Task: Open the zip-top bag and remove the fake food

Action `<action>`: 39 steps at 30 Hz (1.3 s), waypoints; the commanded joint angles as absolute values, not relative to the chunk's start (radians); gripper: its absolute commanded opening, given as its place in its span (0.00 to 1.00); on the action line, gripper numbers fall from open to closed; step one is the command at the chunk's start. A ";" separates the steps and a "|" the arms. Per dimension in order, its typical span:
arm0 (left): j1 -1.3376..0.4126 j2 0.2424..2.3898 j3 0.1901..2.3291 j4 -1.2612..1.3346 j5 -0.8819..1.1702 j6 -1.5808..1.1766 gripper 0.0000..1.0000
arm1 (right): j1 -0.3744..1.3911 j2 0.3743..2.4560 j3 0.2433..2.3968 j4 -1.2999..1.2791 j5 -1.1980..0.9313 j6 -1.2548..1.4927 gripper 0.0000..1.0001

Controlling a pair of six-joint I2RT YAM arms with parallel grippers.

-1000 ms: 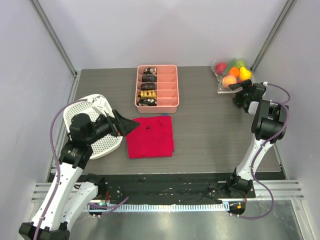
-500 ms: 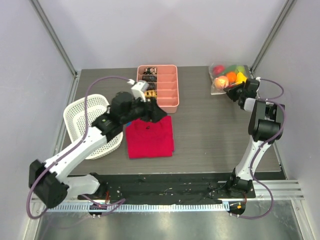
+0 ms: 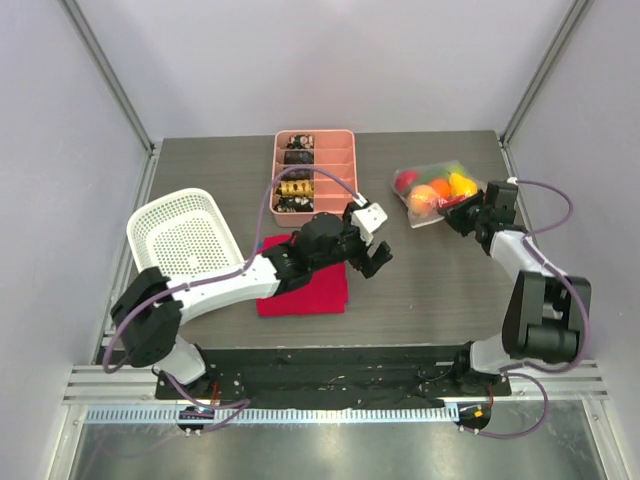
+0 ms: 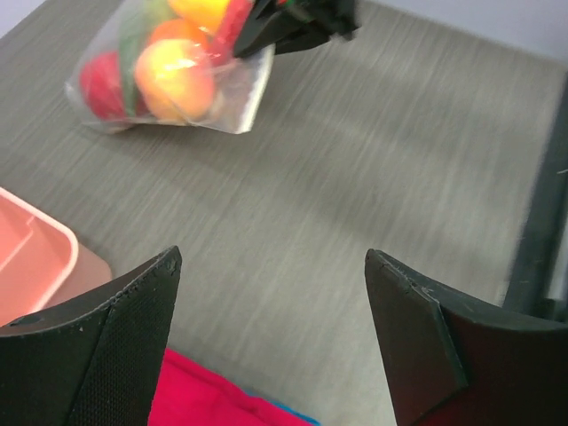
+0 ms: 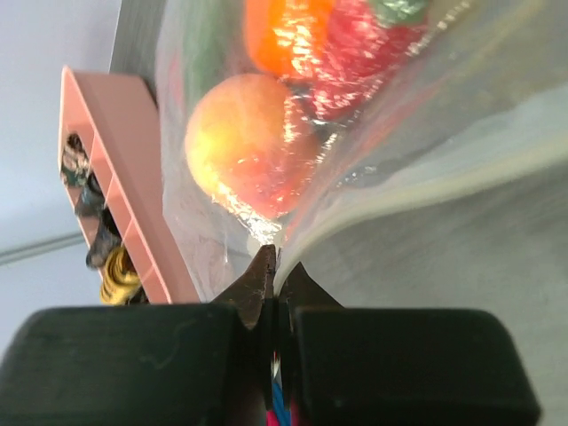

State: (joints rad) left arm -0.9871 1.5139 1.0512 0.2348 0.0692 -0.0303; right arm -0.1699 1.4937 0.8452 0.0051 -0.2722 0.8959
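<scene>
The zip-top bag lies on the table right of centre, clear plastic holding the fake food: a peach, an orange, a red piece, a yellow and a green one. My right gripper is shut on the bag's near right edge; the right wrist view shows its tips pinching the plastic film just below the peach. My left gripper hovers open over bare table to the right of the red cloth, a short way from the bag. Nothing sits between its fingers.
A pink divided tray with dark and gold pieces stands at the back centre. The red cloth lies under my left forearm. A white lattice basket sits at the left. Metal posts rise at the back corners.
My right gripper shut on the bag and dragged it from the back right corner leftward and nearer. My left arm swung from the basket across the red cloth toward the bag.
</scene>
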 commanded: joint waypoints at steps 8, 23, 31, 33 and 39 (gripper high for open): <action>-0.976 1.684 1.238 0.224 0.150 0.136 0.87 | -0.097 1.200 0.819 -0.184 -0.261 0.877 0.01; -0.976 1.839 1.446 0.132 0.226 0.123 0.91 | -0.089 1.109 0.841 -0.258 -0.336 0.839 0.02; -0.969 1.970 1.609 0.081 0.189 0.123 0.78 | -0.089 1.111 0.884 -0.259 -0.413 0.798 0.05; -0.965 1.993 1.634 0.072 0.129 0.114 0.55 | -0.089 1.115 0.897 -0.265 -0.416 0.781 0.06; -0.948 1.968 1.641 0.074 0.110 0.046 0.00 | -0.103 1.147 0.960 -0.308 -0.338 0.687 0.45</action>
State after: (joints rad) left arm -0.9649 2.0045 1.6176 0.0532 0.1314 0.1017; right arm -0.0937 1.1389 0.8803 -0.3023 -0.3748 0.7750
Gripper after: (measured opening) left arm 0.029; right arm 0.332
